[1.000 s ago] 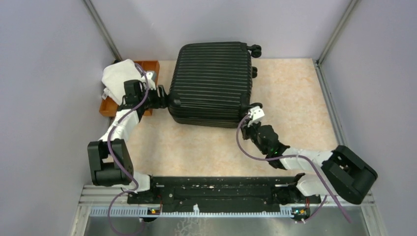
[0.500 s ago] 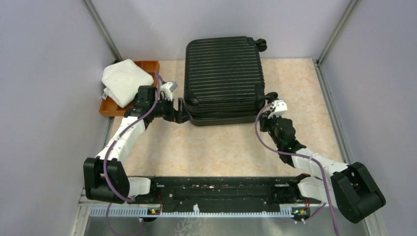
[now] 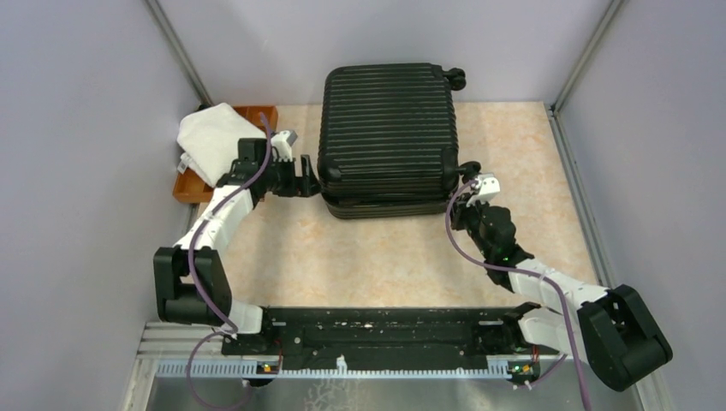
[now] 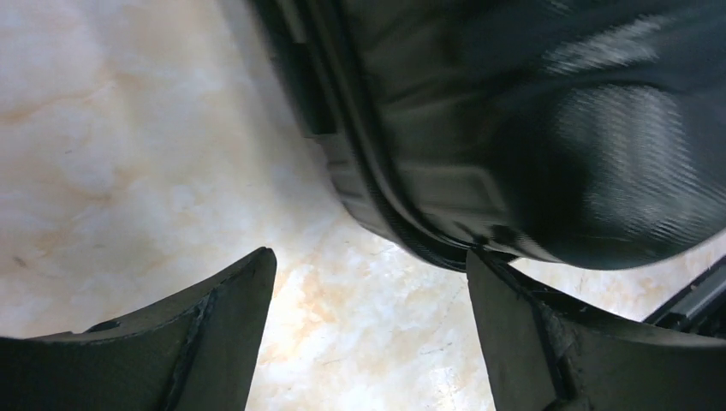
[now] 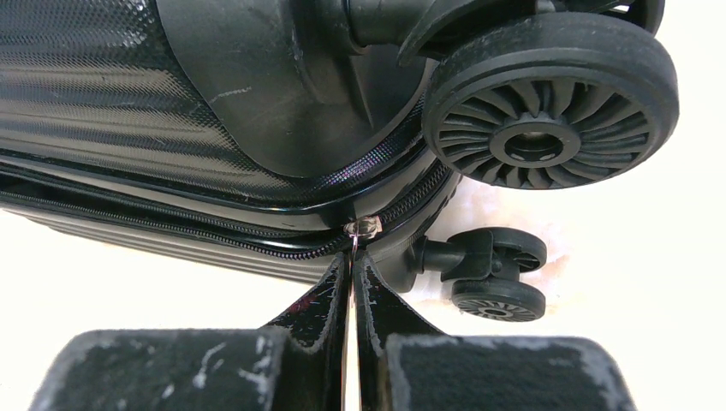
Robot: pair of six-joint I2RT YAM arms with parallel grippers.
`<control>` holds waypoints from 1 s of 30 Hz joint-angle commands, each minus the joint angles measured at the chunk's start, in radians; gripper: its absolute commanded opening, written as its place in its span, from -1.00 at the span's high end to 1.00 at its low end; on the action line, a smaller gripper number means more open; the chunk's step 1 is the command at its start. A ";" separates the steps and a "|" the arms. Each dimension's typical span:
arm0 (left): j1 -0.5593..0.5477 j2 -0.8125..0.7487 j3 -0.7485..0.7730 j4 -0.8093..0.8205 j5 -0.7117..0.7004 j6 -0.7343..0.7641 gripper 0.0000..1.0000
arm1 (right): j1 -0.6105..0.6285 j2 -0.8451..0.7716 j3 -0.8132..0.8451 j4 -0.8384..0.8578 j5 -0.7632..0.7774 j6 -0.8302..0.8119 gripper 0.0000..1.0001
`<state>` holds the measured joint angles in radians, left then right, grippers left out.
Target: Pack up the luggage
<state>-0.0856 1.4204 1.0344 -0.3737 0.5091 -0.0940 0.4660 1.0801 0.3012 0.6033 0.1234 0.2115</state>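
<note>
The luggage (image 3: 385,128) is a black ribbed hard-shell suitcase lying flat and closed at the back middle of the table. My left gripper (image 3: 308,181) stands open just off its front left corner, nothing between its fingers (image 4: 370,254); the shell's corner (image 4: 514,128) sits right ahead of them. My right gripper (image 3: 467,184) is at the front right corner, shut (image 5: 353,257) on the small metal zipper pull (image 5: 364,227) in the zipper seam of the shell (image 5: 128,86). A caster wheel (image 5: 548,94) is close above right, and a smaller one (image 5: 496,274) beside the fingers.
A brown wooden tray (image 3: 261,116) sits at the back left by the wall, with a folded white cloth (image 3: 214,141) on it, just behind my left arm. Grey walls close in the table on three sides. The arms' base rail (image 3: 377,330) runs along the near edge.
The suitcase has swung from a slanted pose to square and shifted right. My left gripper opened and moved right, staying close by its left edge. My right gripper followed the front right corner, still shut.
</note>
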 commanded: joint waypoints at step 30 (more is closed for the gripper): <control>-0.051 0.352 -0.031 0.514 0.179 -0.322 -0.31 | 0.226 0.045 -0.092 0.386 0.092 -0.009 1.00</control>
<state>-0.0433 1.7893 1.0157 -0.0418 0.5430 -0.3420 0.6220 1.0908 0.1600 0.8886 0.2234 0.2092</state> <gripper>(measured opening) 0.666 0.008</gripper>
